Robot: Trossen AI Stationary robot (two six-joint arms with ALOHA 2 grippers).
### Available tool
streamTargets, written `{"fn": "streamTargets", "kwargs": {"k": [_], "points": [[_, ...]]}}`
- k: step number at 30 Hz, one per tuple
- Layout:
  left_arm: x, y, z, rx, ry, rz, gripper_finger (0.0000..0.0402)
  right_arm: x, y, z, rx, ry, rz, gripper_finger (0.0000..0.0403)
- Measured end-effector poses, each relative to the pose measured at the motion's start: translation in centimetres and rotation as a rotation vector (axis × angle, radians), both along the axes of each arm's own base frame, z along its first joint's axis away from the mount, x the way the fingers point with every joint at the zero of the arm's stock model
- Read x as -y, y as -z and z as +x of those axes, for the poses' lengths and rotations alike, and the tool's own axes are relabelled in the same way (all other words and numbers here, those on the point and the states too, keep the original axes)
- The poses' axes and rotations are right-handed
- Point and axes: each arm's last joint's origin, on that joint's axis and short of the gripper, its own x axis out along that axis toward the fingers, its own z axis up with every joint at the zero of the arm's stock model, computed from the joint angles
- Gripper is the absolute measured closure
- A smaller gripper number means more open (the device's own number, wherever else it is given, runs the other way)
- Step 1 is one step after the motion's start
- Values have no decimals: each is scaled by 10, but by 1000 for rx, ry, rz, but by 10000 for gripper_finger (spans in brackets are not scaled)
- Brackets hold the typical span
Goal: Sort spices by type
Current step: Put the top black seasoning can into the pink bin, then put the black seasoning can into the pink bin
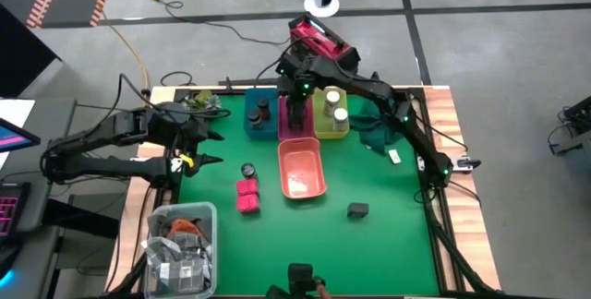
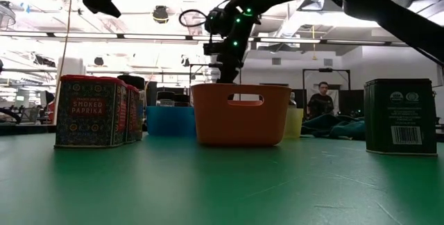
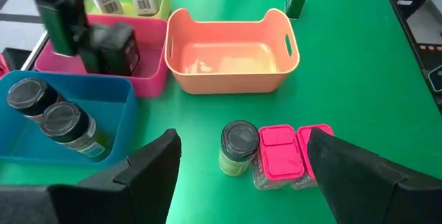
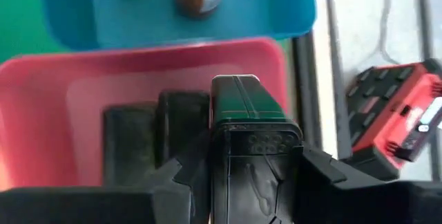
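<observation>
Right wrist view: right fingers grip one boxy pack above two others; left fingers spread.

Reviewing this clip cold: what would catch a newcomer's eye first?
Probably the right gripper held over the pink bin at the table's far side, shut on a dark green tin, with two more dark packs already inside. Next, the empty salmon bin mid-table, with two magenta blocks and a round jar beside it.
</observation>
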Motion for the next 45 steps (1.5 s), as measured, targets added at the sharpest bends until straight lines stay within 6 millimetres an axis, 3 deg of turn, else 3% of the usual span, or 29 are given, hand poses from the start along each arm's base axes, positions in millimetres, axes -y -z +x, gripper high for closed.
{"fn": "streamTargets", "kwargs": {"k": [17, 27, 32, 45], "points": [[0, 0, 0, -4, -5, -2, 100, 17, 4, -7, 30, -15, 51, 235], [0, 0, 0, -4, -9, -3, 100, 31, 33, -6, -27, 2, 71, 235], [0, 0, 0, -5, -9, -4, 100, 38, 35, -9, -24, 31, 75, 235], [0, 1, -1, -11, -11, -9, 100, 42, 34, -10, -8, 40, 76, 154]]}}
